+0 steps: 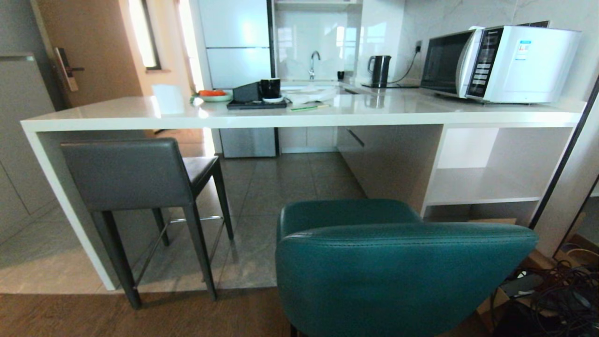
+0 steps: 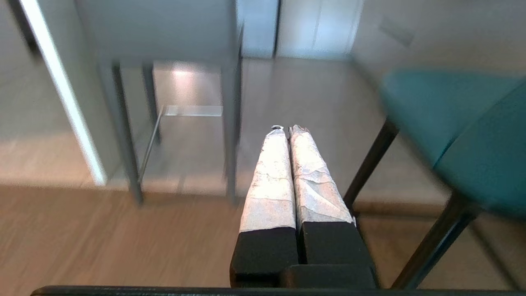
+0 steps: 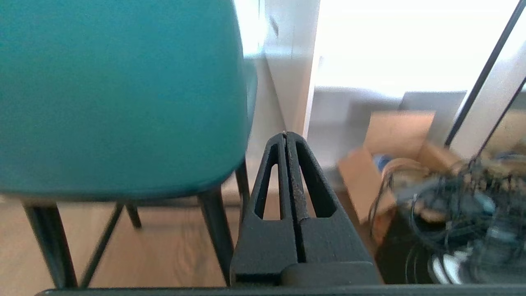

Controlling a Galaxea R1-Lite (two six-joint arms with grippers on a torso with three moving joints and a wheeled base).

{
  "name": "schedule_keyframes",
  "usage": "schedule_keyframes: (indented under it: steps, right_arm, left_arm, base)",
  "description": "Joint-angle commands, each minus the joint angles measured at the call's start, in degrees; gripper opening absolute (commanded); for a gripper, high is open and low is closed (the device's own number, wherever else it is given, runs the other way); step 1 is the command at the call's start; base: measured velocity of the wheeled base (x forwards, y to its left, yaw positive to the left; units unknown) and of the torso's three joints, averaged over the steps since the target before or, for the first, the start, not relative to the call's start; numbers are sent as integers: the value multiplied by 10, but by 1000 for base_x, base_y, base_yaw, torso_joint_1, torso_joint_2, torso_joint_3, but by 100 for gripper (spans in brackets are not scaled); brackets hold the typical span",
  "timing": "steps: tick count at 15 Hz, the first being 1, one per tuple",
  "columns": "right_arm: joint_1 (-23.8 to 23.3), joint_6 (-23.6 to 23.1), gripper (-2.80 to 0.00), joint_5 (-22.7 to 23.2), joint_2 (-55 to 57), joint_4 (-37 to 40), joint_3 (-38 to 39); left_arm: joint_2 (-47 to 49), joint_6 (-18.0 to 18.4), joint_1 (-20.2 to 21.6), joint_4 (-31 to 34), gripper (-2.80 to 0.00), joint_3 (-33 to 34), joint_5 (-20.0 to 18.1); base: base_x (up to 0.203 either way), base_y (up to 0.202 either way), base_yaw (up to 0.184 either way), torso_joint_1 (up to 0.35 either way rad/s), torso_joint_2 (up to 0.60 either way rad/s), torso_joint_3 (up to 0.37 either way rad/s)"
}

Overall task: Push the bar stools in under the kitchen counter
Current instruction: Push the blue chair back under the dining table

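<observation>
Below, teal stool [image 1: 402, 267] legs cut off; grey stool [image 1: 131, 175] seat half hidden.

Open floor gap between grey stool [image 1: 140, 187] left and teal stool [image 1: 398, 267] near-right; under table [image 1: 117, 114] clear there. Cable pile [image 1: 557, 299] and box block far right.

— Inspector: State of the left gripper [image 2: 286, 130]?
— Assistant: Jaws pressed together, tape-wrapped fingers [image 2: 271, 172] touching along their length, nothing between them. It points forward and roughly level.
— Inspector: And the right gripper [image 3: 286, 135]?
— Assistant: Likewise closed, black fingers [image 3: 306, 181] meeting at the tips, empty. Neither arm appears in the head view.
</observation>
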Motion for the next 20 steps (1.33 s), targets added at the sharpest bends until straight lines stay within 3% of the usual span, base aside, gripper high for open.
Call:
schedule_keyframes:
  steps: [1,4,8,10,14,16,20]
  right_arm:
    - [1,0,-280,3,23,-3,-25]
    - [11,24,-280,7,159,-58,-65]
    - [18,39,-280,8,399,-217,-74]
    - [15,43,-280,7,533,-337,-73]
    - [-12,51,-280,10,711,-591,-36]
    - [-16,53,-280,27,718,-602,-36]
    - [-15,53,-280,33,750,-618,-40]
  left_arm:
    - [58,-5,-1,-5,-280,-35,-4]
    - [224,-16,-3,-96,-280,-62,-11]
    - [496,-21,-37,-306,-280,-70,-8]
    - [613,-26,-90,-405,-280,-71,20]
    - [790,-38,-257,-602,-280,-63,140]
    - [832,-40,-281,-663,-280,-58,177]
    - [841,-44,-281,-680,-280,-43,182]
  base:
    - [0,0,0,0,0,0]
    - [0,0,0,0,0,0]
    - [0,0,0,0,0,0]
    - [0,0,0,0,0,0]
    - [0,0,0,0,0,0]
    - [0,0,0,0,0,0]
    - [0,0,0,0,0,0]
